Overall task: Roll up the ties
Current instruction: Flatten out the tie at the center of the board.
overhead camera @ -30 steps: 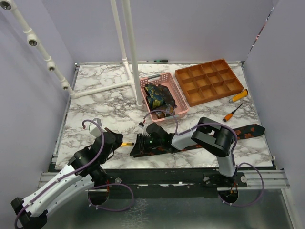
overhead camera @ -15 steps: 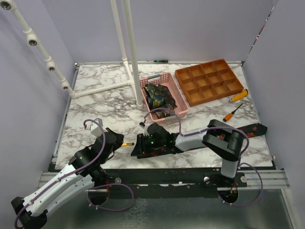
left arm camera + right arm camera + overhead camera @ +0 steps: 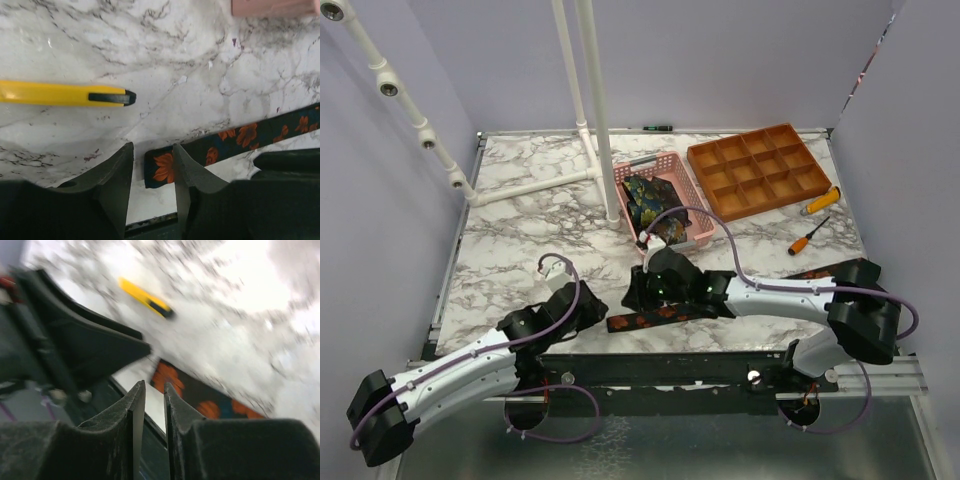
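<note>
A dark tie with orange flowers (image 3: 665, 315) lies flat along the near edge of the marble table, running right to about (image 3: 850, 270). My left gripper (image 3: 592, 303) is open; in the left wrist view the tie's narrow end (image 3: 162, 167) lies between its fingertips (image 3: 152, 147), not pinched. My right gripper (image 3: 638, 295) hovers just behind the tie's left part, jaws a narrow gap apart with nothing between them (image 3: 154, 385); the tie (image 3: 200, 395) shows blurred beyond. More patterned ties (image 3: 648, 200) lie in the pink basket (image 3: 690, 185).
A yellow pen-like tool (image 3: 65, 93) lies on the table just beyond my left fingers. An orange compartment tray (image 3: 755, 170) stands back right, with an orange-handled screwdriver and a yellow-orange tool near it. A white pipe frame (image 3: 595, 110) stands left of the basket.
My right gripper has lifted off the tie's left end and moved back and right; the tie now lies flat. My left gripper has moved right to the tie's end.
</note>
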Motion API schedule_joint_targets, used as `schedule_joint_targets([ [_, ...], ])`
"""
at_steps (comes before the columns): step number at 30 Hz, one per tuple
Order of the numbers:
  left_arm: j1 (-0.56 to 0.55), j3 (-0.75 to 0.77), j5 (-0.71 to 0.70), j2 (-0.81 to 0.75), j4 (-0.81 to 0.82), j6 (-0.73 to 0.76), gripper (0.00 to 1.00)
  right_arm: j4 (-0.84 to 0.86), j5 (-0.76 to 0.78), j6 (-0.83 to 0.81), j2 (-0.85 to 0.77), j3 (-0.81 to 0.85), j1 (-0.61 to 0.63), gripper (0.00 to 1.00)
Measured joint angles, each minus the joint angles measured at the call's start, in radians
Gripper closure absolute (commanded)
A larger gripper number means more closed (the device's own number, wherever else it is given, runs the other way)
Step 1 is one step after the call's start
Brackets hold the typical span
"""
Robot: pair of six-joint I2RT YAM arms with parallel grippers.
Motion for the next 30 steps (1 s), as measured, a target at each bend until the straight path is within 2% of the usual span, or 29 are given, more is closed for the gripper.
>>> schedule_joint_targets([
  [8, -0.062, -0.087, 0.078, -0.001, 0.095, -0.09, 0.57, -0.162, 0.071, 0.018, 0.0, -0.139, 0.0, 0.62],
  [18, -0.074, -0.143, 0.138, 0.059, 0.215, -0.124, 0.59, -0.279, 0.213, 0.066, -0.002, -0.139, 0.005, 0.59],
  [28, -0.075, -0.185, 0.144, 0.043, 0.279, -0.134, 0.6, -0.355, 0.307, 0.084, 0.058, -0.078, 0.069, 0.8],
  [30, -0.075, -0.19, 0.144, 0.035, 0.282, -0.134, 0.6, -0.364, 0.324, 0.093, 0.065, -0.071, 0.087, 0.89],
])
